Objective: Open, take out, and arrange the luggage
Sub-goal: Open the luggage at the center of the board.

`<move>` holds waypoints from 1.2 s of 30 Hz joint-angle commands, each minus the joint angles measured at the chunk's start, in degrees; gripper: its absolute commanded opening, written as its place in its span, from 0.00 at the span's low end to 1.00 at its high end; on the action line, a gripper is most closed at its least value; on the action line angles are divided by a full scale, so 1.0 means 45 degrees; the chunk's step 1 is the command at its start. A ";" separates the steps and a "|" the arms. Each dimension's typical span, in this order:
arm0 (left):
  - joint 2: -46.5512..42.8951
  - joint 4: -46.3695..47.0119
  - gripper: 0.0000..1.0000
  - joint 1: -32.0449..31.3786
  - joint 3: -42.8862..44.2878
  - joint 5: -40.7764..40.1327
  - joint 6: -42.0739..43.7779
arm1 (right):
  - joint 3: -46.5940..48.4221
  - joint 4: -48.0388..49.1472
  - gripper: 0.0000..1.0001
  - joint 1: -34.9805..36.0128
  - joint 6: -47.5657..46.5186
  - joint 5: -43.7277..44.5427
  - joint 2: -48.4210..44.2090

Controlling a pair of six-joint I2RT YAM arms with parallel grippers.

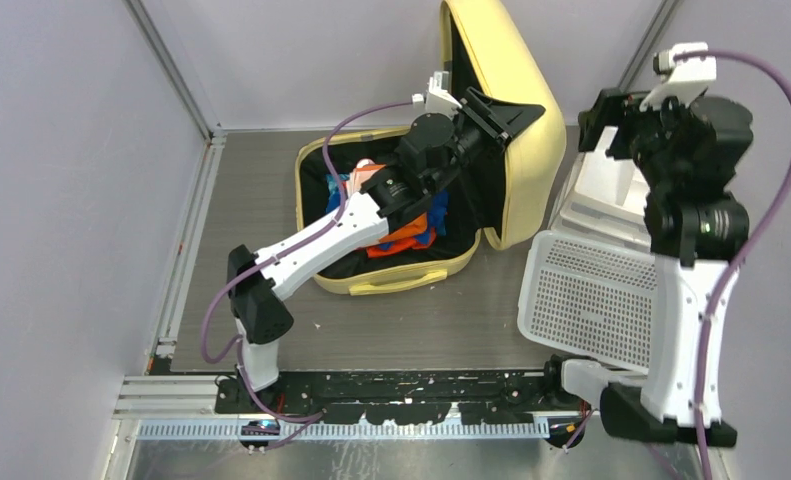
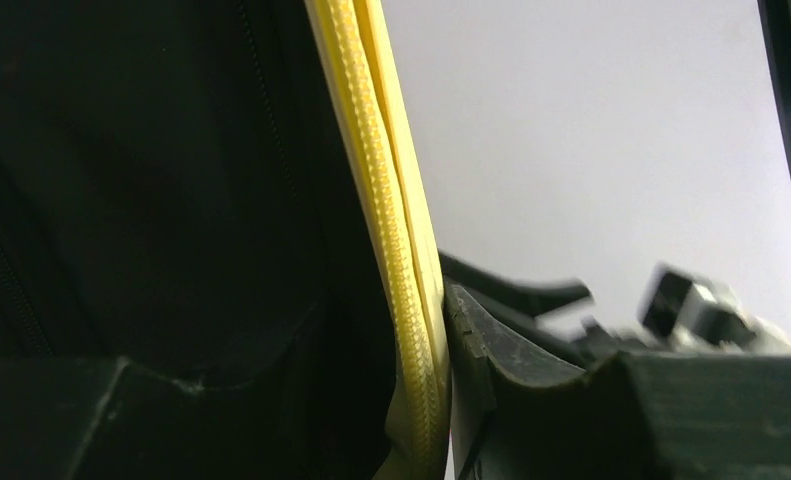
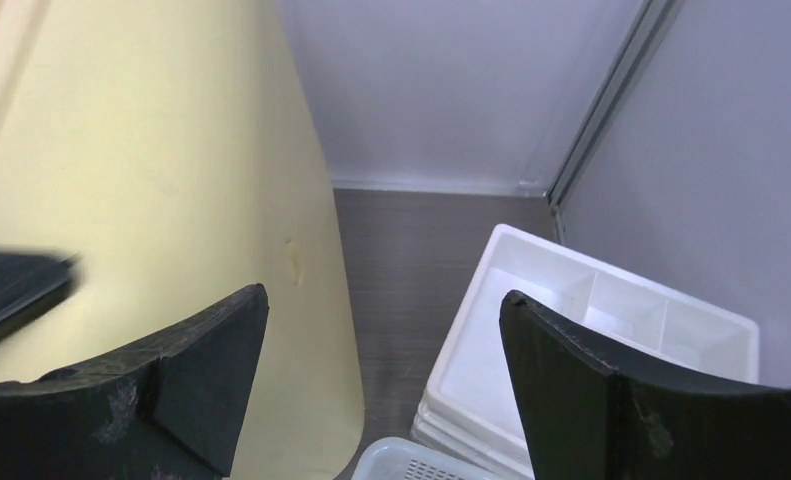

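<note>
The pale yellow luggage (image 1: 516,90) lies open at the back of the table, its lid standing upright and its base (image 1: 391,282) holding orange, blue and white clothes (image 1: 411,228). My left gripper (image 1: 486,115) reaches over the base and is shut on the lid's zipper rim (image 2: 391,230), one finger (image 2: 531,380) against the yellow edge and the other on the black lining side. My right gripper (image 1: 606,125) is open and empty, raised just right of the lid's outer shell (image 3: 151,180), with its fingertips (image 3: 241,310) well apart.
A white perforated basket (image 1: 591,300) lies at the front right, its corner showing in the right wrist view (image 3: 411,462). A white stacked drawer bin (image 1: 601,190) stands behind it, under my right gripper (image 3: 571,340). Grey walls close in on three sides.
</note>
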 commanded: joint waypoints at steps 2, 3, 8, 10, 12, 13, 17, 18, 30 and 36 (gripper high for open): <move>-0.0452 -0.0927 0.04 0.0391 -0.0564 0.1145 0.1101 | 0.1306 -0.0610 0.89 -0.1343 0.1648 -0.2000 0.2373; -0.0437 -0.0935 0.05 0.0450 -0.0522 0.1340 0.1205 | 0.1314 -0.0660 0.88 -0.1391 0.1680 -0.2218 0.2684; -0.0036 -0.0952 0.19 0.0762 -0.0069 0.2729 0.1531 | 0.0840 -0.0633 0.83 -0.1444 0.1753 -0.3972 0.3794; 0.0179 -0.0947 0.26 0.0901 0.0127 0.3284 0.1582 | 0.0724 -0.0505 0.83 -0.1445 0.1695 -0.4567 0.4053; 0.0401 -0.0881 0.35 0.1026 0.0348 0.3899 0.1770 | 0.0738 -0.0429 0.83 -0.1445 0.1749 -0.4925 0.4317; 0.0515 -0.0946 0.39 0.1066 0.0570 0.4180 0.2020 | 0.0884 -0.0459 0.83 -0.1445 0.1785 -0.4999 0.4472; 0.0948 -0.0924 0.57 0.1199 0.1218 0.5711 0.3012 | 0.1139 -0.0456 0.83 -0.1535 0.1909 -0.5113 0.5030; 0.0981 -0.0855 0.61 0.1220 0.1298 0.6008 0.3304 | 0.1128 -0.0435 0.83 -0.1559 0.1906 -0.5142 0.5094; 0.0261 -0.1806 0.80 0.2156 0.1039 0.8437 0.5983 | 0.1249 -0.0258 0.84 -0.2232 0.2152 -0.5862 0.5995; -0.0768 -0.2704 0.82 0.2713 0.0023 0.8786 0.7391 | 0.1262 -0.0165 0.85 -0.2321 0.2224 -0.6275 0.6308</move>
